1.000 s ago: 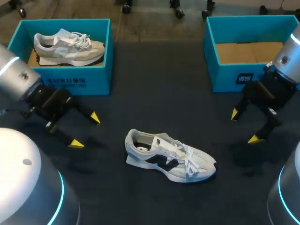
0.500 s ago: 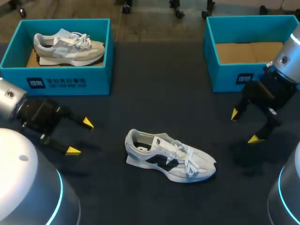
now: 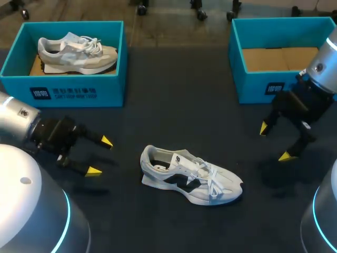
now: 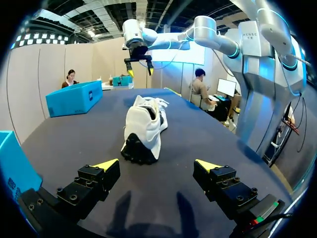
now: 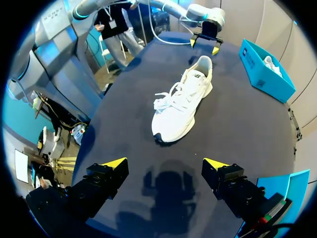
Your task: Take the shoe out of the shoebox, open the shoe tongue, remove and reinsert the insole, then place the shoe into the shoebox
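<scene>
**Shoe out on the tabletop, both jaws released**

The dark tabletop (image 3: 174,105) carries two teal boxes at its far side. The left box (image 3: 79,94) holds a second shoe (image 3: 76,52); the right box (image 3: 253,84) shows its cardboard floor. The shoe (image 3: 189,176) stands on its sole near the middle, heel toward the left arm (image 3: 21,124), toe toward the right arm (image 3: 321,68). The left jaws are spread wide, grasping nothing, near the heel. The right jaws are likewise spread and clear of the toe.
</scene>
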You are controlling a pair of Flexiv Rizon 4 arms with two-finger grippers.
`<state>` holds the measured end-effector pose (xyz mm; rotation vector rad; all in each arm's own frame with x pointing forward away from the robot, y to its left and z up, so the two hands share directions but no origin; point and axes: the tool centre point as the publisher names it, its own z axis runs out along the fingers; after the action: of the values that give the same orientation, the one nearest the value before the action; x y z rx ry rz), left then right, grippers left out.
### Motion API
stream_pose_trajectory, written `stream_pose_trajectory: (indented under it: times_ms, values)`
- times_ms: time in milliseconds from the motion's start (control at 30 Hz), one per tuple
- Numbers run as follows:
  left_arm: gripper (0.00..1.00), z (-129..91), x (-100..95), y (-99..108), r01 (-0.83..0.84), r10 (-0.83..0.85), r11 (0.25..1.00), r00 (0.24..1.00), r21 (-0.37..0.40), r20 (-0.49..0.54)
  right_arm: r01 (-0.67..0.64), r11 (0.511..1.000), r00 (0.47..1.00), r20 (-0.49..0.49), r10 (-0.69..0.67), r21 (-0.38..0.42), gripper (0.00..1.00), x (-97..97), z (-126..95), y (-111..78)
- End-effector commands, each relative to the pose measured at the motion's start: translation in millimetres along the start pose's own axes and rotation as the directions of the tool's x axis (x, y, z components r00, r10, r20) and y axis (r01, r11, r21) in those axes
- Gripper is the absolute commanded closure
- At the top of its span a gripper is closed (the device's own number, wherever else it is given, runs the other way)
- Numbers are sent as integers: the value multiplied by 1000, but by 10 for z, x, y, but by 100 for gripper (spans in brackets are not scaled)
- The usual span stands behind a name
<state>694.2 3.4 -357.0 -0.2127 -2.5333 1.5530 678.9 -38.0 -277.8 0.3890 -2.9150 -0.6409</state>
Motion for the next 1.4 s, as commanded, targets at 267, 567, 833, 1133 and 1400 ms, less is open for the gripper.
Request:
stream_pose_trajectory:
  times_ms: [267, 567, 833, 1133, 1400]
  values:
    - [0, 131, -60, 130, 11, -13, 997, 1000, 81, 18, 0, 1000, 1000, -1, 0, 3, 0, -3, 8, 2]
    - [0, 139, -88, 211, 35, -30, 969, 999, 244, -25, 0, 1000, 1000, -1, 0, 3, 0, -3, 8, 2]
    - [0, 139, -88, 211, 35, -30, 969, 999, 244, -25, 0, 1000, 1000, -1, 0, 3, 0, -3, 8, 2]
    - [0, 214, -169, 330, 58, -88, 950, 992, 306, 86, 0, 1000, 1000, -1, 0, 3, 0, -3, 8, 2]
    - [0, 306, -203, 358, 70, -109, 948, 988, 310, 111, 0, 1000, 1000, -1, 0, 3, 0, -3, 8, 2]
